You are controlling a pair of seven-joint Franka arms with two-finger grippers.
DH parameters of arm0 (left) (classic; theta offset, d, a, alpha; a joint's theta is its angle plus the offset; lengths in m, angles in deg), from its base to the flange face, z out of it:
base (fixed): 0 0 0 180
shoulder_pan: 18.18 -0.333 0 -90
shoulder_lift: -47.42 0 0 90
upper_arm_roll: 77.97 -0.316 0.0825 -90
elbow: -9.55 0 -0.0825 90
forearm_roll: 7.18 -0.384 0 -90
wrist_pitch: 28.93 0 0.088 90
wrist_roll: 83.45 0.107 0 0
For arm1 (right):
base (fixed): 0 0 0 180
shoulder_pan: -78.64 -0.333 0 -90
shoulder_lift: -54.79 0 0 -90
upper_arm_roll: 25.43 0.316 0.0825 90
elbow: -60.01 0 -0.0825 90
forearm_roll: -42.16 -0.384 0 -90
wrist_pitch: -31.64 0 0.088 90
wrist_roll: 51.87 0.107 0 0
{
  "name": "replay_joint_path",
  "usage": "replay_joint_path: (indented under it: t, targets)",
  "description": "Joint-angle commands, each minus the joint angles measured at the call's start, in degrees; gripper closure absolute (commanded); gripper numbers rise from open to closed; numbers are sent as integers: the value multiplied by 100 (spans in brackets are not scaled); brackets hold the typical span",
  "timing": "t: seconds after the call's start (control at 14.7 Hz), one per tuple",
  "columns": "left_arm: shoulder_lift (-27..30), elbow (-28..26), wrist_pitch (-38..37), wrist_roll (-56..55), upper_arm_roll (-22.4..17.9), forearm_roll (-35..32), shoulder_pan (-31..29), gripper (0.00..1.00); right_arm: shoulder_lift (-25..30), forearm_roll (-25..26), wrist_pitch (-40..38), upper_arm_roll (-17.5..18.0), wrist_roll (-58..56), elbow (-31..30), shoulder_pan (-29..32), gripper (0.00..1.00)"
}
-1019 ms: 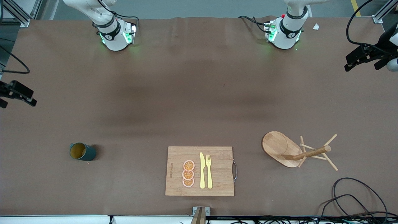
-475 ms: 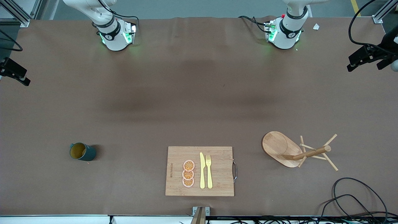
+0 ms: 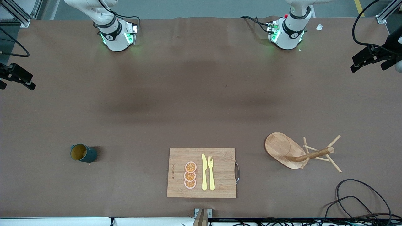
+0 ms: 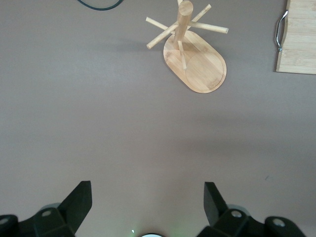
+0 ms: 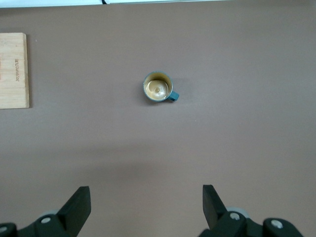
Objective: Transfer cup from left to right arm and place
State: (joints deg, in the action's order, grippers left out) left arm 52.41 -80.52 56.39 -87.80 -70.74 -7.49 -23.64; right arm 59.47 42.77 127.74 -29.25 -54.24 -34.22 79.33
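Start at the right arm's end of the table: your right gripper hangs high above bare tabletop there, showing in the front view only as a dark shape at the frame's edge. Its fingers stand wide apart and hold nothing, and its wrist camera looks straight down on the cup.

The cup stands upright on the brown table, near the front camera and toward the right arm's end, well apart from both grippers. Its mouth faces up, so the yellow inside shows, and its small handle sticks out to one side. Note the mismatch: it sits under the right arm's reach, not the left's, so the handover probably has not begun.

Toward the middle lies a bamboo cutting board carrying three orange slices, a yellow knife and a yellow fork, laid out like a place setting.

Next comes a wooden mug tree, standing on its oval base with pegs free. It looks like a likely place to end up.

Your left gripper hovers high over the left arm's end, edge-on in the front view, fingers spread and empty, with the mug tree below it.
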Motion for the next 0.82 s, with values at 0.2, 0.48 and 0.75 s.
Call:
replay_joint_path:
  t: [0.2, 0.48, 0.75]
  targets:
    - [-25, 129, -95, 74, 33, -75, -8, 0, 332, 53, -197, 110, -9, -210, 169, 0]
    - [-33, 112, -165, 74, 59, -75, 1, 0, 296, 53, -144, 110, -18, -122, 169, 0]
    - [-42, 112, -305, 22, 76, -57, 19, 0, 279, 45, -223, 110, -1, 28, 169, 0]
